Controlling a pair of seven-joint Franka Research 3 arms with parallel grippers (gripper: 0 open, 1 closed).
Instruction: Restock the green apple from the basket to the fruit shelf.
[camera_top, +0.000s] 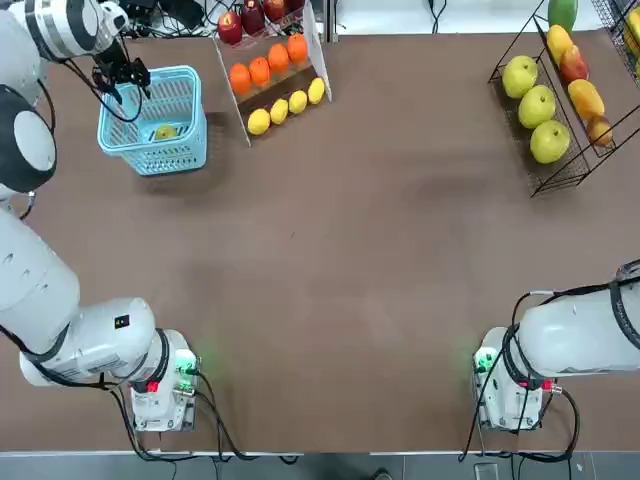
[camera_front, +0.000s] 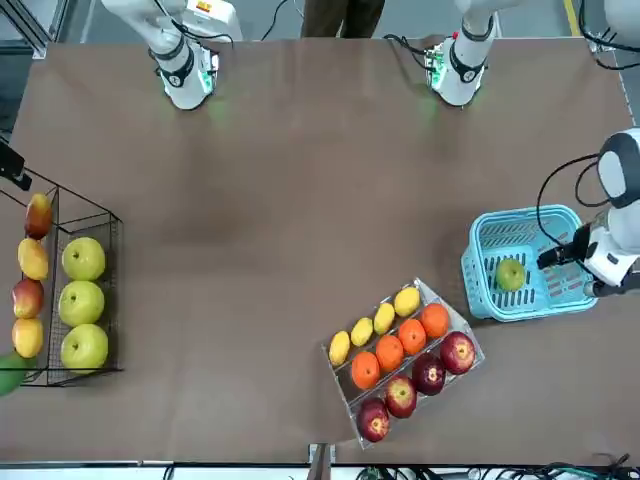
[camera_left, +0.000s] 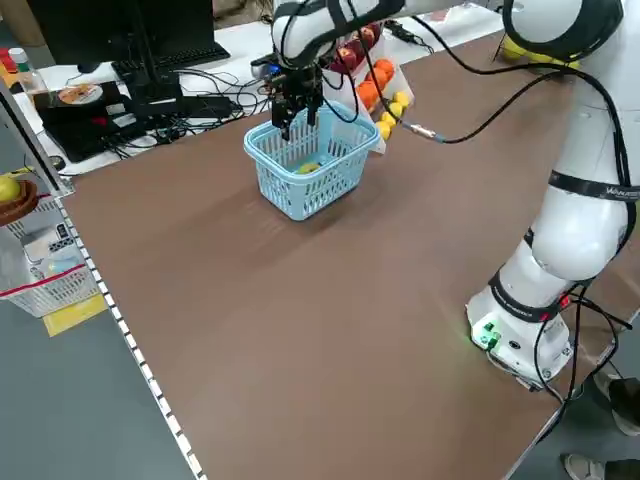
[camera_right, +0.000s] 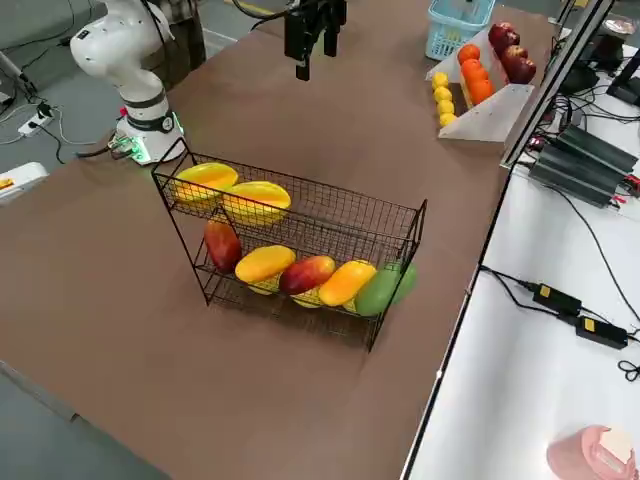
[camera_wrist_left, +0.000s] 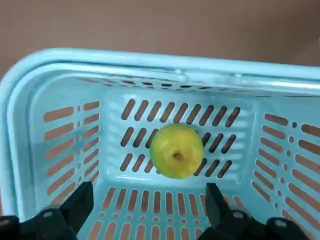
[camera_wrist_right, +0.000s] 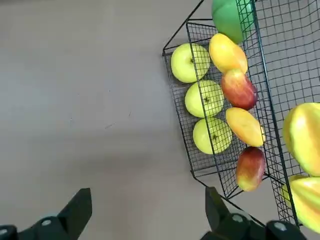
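The green apple (camera_wrist_left: 176, 151) lies alone on the slotted floor of the light blue basket (camera_wrist_left: 150, 60) at the table's far left corner (camera_top: 165, 131). My left gripper (camera_wrist_left: 147, 200) hangs open over the basket's left part, its fingers (camera_wrist_left: 80, 202) spread wider than the apple and touching nothing. The black wire fruit shelf (camera_top: 560, 175) stands at the far right, three green apples on its low front tray (camera_wrist_right: 200, 165). My right gripper (camera_wrist_right: 147, 200) is open and empty, held high over the table near the shelf (camera_right: 312, 30).
A white-panelled stand (camera_top: 275, 75) with lemons, oranges and red apples sits just right of the basket. Mangoes and red-yellow fruit fill the shelf's other trays (camera_right: 300, 275). Both arm bases (camera_top: 160, 385) stand at the near edge. Cables lie beyond the far edge.
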